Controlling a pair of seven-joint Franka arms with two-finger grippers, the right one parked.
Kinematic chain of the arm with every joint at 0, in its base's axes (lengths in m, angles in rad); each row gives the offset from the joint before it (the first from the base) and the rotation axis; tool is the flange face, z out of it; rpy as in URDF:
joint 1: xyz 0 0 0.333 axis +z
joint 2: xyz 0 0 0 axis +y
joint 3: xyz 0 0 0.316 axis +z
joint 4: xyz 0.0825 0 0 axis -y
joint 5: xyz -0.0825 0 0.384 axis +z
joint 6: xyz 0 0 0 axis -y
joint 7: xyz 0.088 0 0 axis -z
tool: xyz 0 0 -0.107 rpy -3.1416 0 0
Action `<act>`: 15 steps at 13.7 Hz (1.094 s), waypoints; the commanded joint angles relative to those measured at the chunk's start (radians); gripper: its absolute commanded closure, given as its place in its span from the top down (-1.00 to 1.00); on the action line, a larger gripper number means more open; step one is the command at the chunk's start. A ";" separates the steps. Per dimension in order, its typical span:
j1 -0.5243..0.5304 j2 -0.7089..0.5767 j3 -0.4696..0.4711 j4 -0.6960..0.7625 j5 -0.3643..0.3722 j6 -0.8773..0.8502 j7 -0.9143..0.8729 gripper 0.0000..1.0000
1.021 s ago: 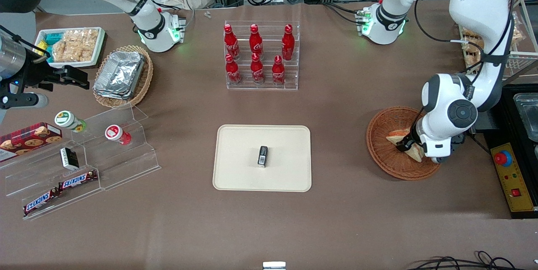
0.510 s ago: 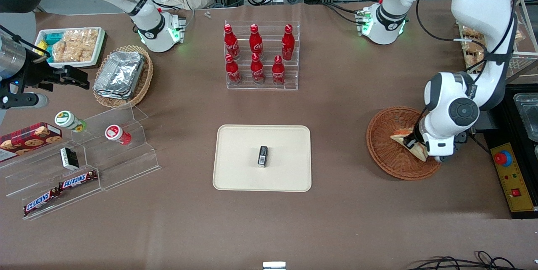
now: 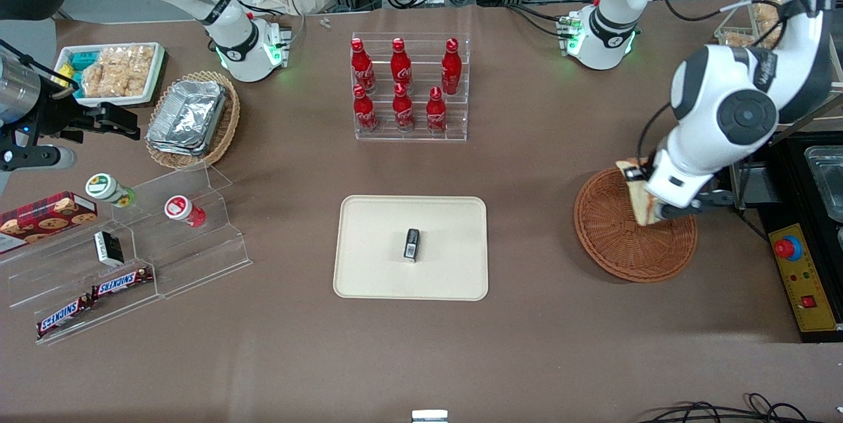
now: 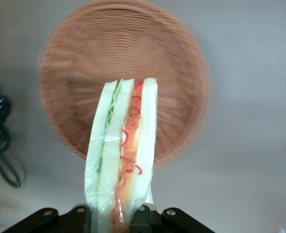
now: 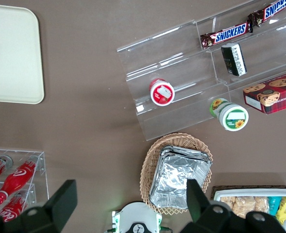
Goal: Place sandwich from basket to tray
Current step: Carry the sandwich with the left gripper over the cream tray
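My left gripper [image 3: 649, 202] is shut on the sandwich [image 3: 639, 196], a wrapped wedge of white bread, and holds it in the air above the reddish-brown wicker basket [image 3: 619, 248]. In the left wrist view the sandwich [image 4: 123, 150] hangs between the fingers [image 4: 79, 213] with red and green filling showing, and the basket [image 4: 84, 58] lies below it with nothing in it. The cream-beige tray [image 3: 375, 258] lies at the table's middle, toward the parked arm from the basket, with a small black box [image 3: 411, 244] on it.
A clear rack of red bottles [image 3: 408, 87] stands farther from the front camera than the tray. A yellow control box with a red button [image 3: 793, 265] sits beside the basket at the table's edge. Snack shelves [image 3: 125, 258] and a tan basket of foil containers [image 3: 191, 116] lie toward the parked arm's end.
My left gripper has risen out of the basket with the sandwich held in it, lifting it clear of the basket floor. The arm's wrist has swung up and away from the front camera.
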 commanded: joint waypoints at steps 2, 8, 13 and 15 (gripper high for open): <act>-0.001 0.068 -0.132 0.124 -0.079 -0.003 0.107 -1.00; -0.111 0.304 -0.252 0.306 -0.041 0.082 -0.043 -1.00; -0.225 0.548 -0.251 0.424 0.187 0.204 -0.338 -1.00; -0.248 0.625 -0.251 0.494 0.238 0.207 -0.389 -1.00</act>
